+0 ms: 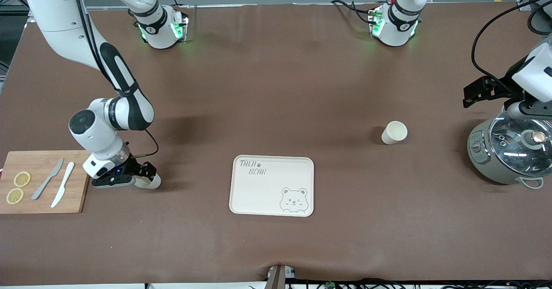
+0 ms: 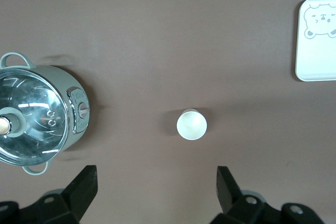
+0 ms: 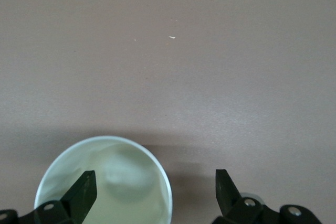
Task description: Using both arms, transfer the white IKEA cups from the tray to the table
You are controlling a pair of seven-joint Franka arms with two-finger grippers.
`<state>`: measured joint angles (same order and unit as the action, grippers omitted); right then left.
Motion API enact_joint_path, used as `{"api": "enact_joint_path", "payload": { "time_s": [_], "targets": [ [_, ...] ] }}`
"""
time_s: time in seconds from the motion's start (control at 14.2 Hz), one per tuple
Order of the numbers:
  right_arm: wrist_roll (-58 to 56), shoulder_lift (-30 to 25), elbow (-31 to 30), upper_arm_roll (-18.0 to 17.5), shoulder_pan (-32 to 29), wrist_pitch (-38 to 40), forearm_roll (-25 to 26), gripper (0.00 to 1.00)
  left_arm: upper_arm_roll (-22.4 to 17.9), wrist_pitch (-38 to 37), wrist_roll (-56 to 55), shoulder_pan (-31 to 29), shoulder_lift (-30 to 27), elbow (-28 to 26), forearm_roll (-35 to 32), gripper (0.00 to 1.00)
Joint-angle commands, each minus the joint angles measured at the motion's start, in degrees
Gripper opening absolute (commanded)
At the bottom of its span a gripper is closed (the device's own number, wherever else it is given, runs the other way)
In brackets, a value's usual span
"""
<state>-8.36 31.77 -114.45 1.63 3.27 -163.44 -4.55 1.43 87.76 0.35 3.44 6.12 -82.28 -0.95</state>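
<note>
One white cup (image 1: 393,132) stands upright on the brown table, between the bear tray and the pot; in the left wrist view the cup (image 2: 191,124) shows from above. My left gripper (image 1: 474,92) hangs high over the table near the pot, open and empty (image 2: 155,174). The second white cup (image 1: 150,182) stands beside the cutting board at the right arm's end. My right gripper (image 1: 144,173) is down at this cup, open (image 3: 155,179). One finger (image 3: 84,187) is over the cup's mouth (image 3: 105,182) and the other is outside the rim.
A cream bear tray (image 1: 271,185) lies mid-table, nearer the front camera; its corner shows in the left wrist view (image 2: 317,38). A grey pot with a glass lid (image 1: 509,151) (image 2: 37,114) stands at the left arm's end. A wooden cutting board (image 1: 43,181) holds two knives and lemon slices.
</note>
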Motion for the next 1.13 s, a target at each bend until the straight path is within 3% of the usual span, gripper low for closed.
{"api": "enact_joint_path", "payload": {
  "time_s": [0.0, 0.64, 1.06],
  "targets": [
    [-1.8, -0.9, 0.4, -0.8, -1.2, 0.5, -1.1, 1.00, 0.0, -0.8, -1.3, 0.4, 0.0, 0.8, -1.2, 1.00],
    [-1.7, -2.8, 8.5, -0.7, -2.3, 17.7, -1.1, 1.00, 0.0, -0.8, -2.4, 0.4, 0.0, 0.9, -1.1, 1.00],
    [-1.5, -6.7, 16.6, -0.3, -2.5, 36.0, -1.1, 1.00, 0.0, -0.8, -2.4, 0.3, -0.1, 0.9, -1.2, 1.00]
  ]
}}
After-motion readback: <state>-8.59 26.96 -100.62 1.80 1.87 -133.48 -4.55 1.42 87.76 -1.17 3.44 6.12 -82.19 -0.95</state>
